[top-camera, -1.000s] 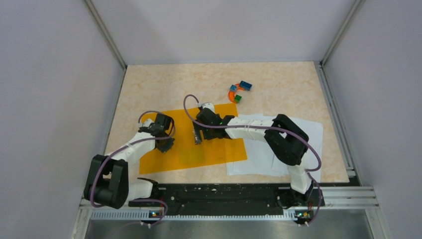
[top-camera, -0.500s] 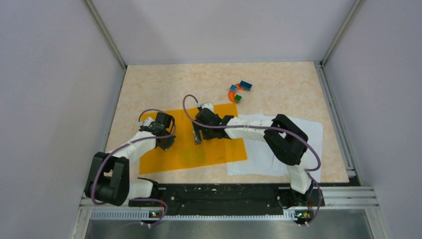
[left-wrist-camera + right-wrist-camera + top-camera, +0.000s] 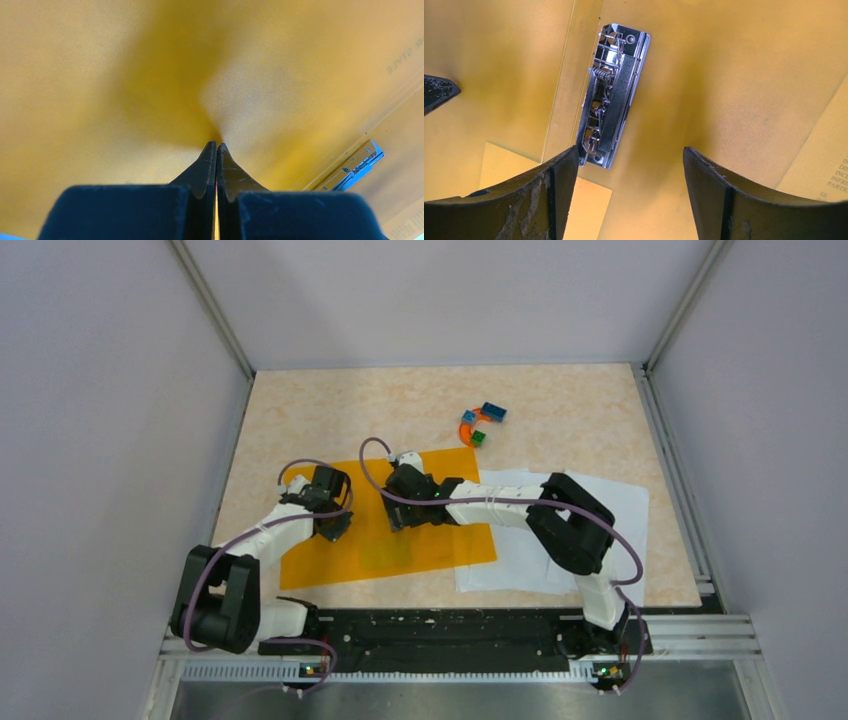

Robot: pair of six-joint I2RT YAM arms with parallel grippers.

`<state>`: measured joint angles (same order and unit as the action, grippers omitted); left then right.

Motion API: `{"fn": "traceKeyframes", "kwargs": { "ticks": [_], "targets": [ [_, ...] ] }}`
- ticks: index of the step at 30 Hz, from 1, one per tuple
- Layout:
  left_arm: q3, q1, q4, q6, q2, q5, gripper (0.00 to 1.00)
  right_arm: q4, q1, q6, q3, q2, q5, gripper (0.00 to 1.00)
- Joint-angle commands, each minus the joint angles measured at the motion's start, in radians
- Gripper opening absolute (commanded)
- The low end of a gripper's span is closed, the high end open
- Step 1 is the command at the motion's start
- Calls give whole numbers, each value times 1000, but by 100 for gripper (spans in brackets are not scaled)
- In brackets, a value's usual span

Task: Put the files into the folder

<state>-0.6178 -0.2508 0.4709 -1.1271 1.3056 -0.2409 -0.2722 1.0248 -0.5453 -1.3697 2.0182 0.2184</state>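
The orange folder (image 3: 440,540) lies open and flat on the table; it fills both wrist views (image 3: 125,75) (image 3: 724,75). Its metal clip (image 3: 611,95) sits by the spine, just beyond my right gripper's left fingertip. My right gripper (image 3: 397,518) (image 3: 629,155) is open and empty, hovering over the clip. My left gripper (image 3: 330,525) (image 3: 217,145) is shut, its tips pressing on the folder's left half. The files, white sheets (image 3: 610,505), lie to the right, partly under the folder's right edge and my right arm.
Small colourful blocks and an orange curved toy piece (image 3: 478,425) lie behind the folder. Grey walls enclose the table on the left, back and right. A black rail runs along the near edge (image 3: 440,630).
My right gripper has shifted slightly left and nearer, now covering the clip in the top view. My left gripper has barely moved and stays on the folder.
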Motion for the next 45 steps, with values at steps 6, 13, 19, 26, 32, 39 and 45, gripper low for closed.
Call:
{"fn": "traceKeyframes", "kwargs": {
  "ticks": [6, 13, 19, 26, 32, 39, 45],
  "targets": [
    [29, 2, 34, -8, 28, 8, 0, -79, 28, -28, 33, 40, 20, 71],
    [30, 2, 38, -10, 36, 5, 0, -105, 54, -24, 33, 70, 45, 71],
    [24, 2, 41, -13, 49, 5, 0, -143, 55, -34, 66, 74, 96, 70],
    [19, 4, 51, -16, 59, -2, 0, -177, 55, -44, 95, 109, 127, 68],
    [14, 7, 54, -14, 71, -4, 0, -180, 56, -52, 116, 123, 139, 62],
    [3, 14, 66, -7, 77, -10, 0, -131, 54, -53, 143, 107, 112, 60],
    [-6, 15, 73, -2, 78, -11, 0, 17, 2, -84, 229, -2, -44, 65]
  ]
}}
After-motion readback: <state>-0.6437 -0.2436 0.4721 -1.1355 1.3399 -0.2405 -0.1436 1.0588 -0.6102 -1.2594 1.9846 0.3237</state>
